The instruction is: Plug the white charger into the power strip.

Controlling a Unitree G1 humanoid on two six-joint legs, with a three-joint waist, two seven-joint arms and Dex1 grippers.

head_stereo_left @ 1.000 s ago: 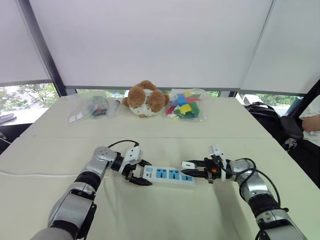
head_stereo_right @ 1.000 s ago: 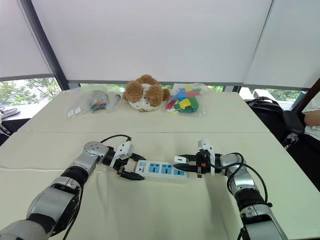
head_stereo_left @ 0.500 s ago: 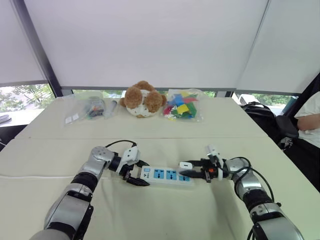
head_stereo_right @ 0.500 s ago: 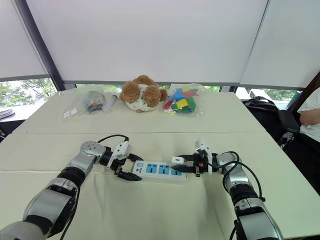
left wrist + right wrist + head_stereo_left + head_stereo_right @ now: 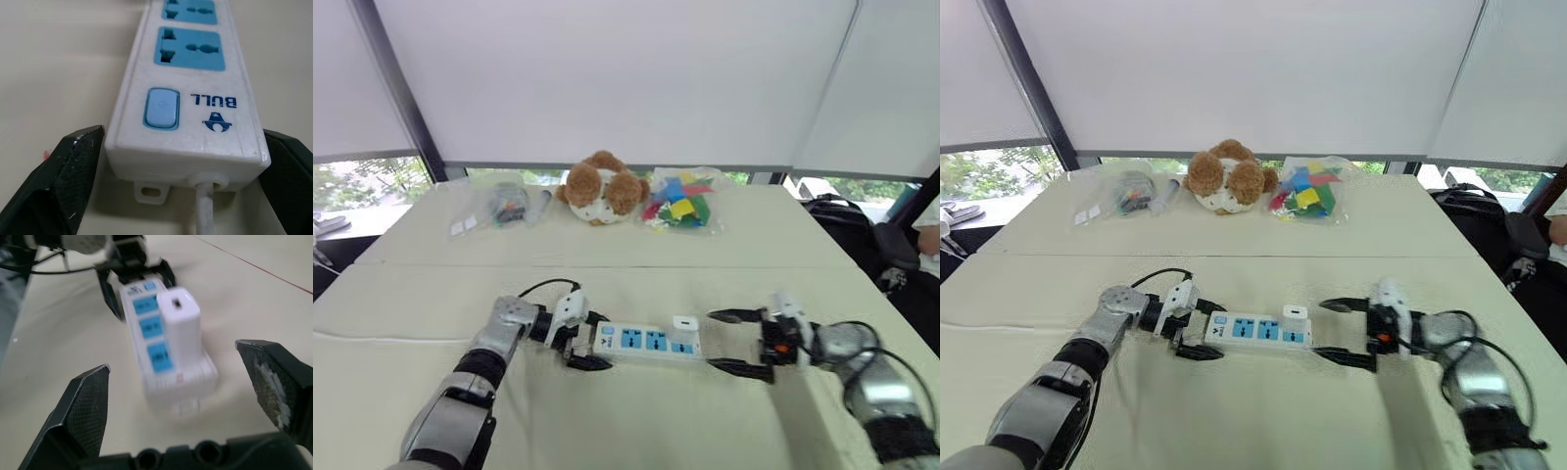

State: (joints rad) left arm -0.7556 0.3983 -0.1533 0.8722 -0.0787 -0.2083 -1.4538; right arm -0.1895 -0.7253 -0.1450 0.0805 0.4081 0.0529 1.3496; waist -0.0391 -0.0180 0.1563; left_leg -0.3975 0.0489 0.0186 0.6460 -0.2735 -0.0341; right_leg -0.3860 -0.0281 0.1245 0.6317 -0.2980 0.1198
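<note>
The white power strip with blue sockets lies flat on the cream table. My left gripper is open around its switch end; in the left wrist view the black fingers stand on both sides of the strip. The white charger stands upright in the socket at the strip's right end, also seen in the right wrist view as the charger. My right gripper is open just right of the strip, its fingers spread wide and apart from the charger.
At the back of the table sit a brown teddy bear, a bag of coloured blocks and a clear bag of small items. A black cable loops by my left wrist. A dark bag lies beyond the table's right edge.
My right gripper has let go of the charger, opened and drawn back to the right. The charger now stands alone in the strip's right end. The camera shifted slightly.
</note>
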